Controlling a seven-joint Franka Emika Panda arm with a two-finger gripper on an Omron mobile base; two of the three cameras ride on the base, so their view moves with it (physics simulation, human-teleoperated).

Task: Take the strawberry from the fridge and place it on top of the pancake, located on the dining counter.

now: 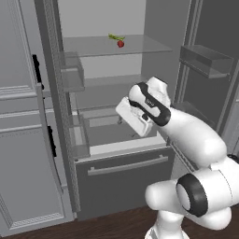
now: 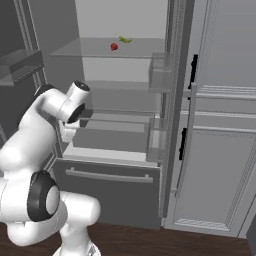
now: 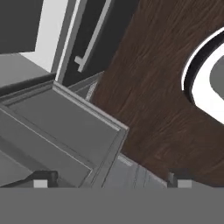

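Observation:
The fridge (image 1: 122,179) stands with both doors open, light grey inside. On its upper glass shelf lies the strawberry (image 1: 120,44) (image 2: 114,47), tiny and red. My gripper (image 1: 125,122) (image 2: 65,136) hangs well below that shelf, in front of the lower compartment, pointing down. In the hand view the gripper (image 3: 110,180) is open, its fingertips (image 3: 41,179) far apart with nothing between them, over the edge of a fridge door (image 3: 65,131) and the floor. The pancake and the dining counter are out of view.
A small green item (image 1: 115,37) lies just behind the berry. Door bins (image 1: 72,70) (image 1: 205,59) jut out on both open doors. Pale panelled cabinets (image 1: 18,140) (image 2: 220,125) flank the fridge. The bottom drawer's bar handle (image 3: 89,39) and dark wood floor (image 3: 153,87) lie below the hand.

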